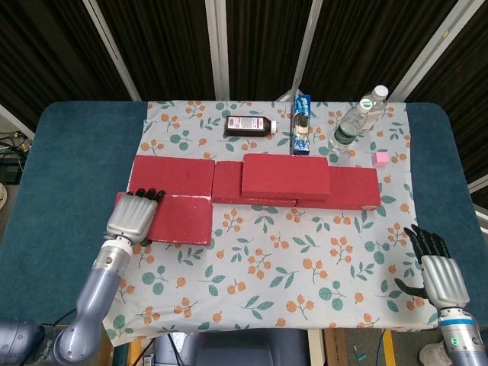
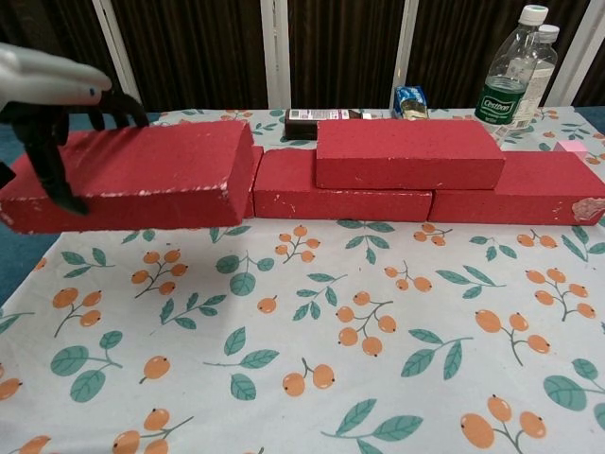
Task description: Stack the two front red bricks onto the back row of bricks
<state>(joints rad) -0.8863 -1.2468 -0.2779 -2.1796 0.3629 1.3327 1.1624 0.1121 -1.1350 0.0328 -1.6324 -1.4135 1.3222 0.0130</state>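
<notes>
We see matt, rough red bricks (image 2: 409, 154) with chipped pale edges, one of them the held brick (image 2: 132, 178) gripped by the left hand (image 1: 135, 216), which has a smooth silver plastic-looking back and black fingers. Under the bricks lies a matt printed tablecloth (image 2: 378, 359) over teal fabric-like table (image 1: 69, 160). Behind the bricks, a clear glossy plastic bottle (image 2: 507, 68) and a dark glossy bottle (image 1: 249, 125) lying flat.

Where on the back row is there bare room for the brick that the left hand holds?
The left hand holds a red brick. Bare top: the leftmost back brick and the rightmost brick's outer end. The middle is crowded by the stacked brick.
</notes>
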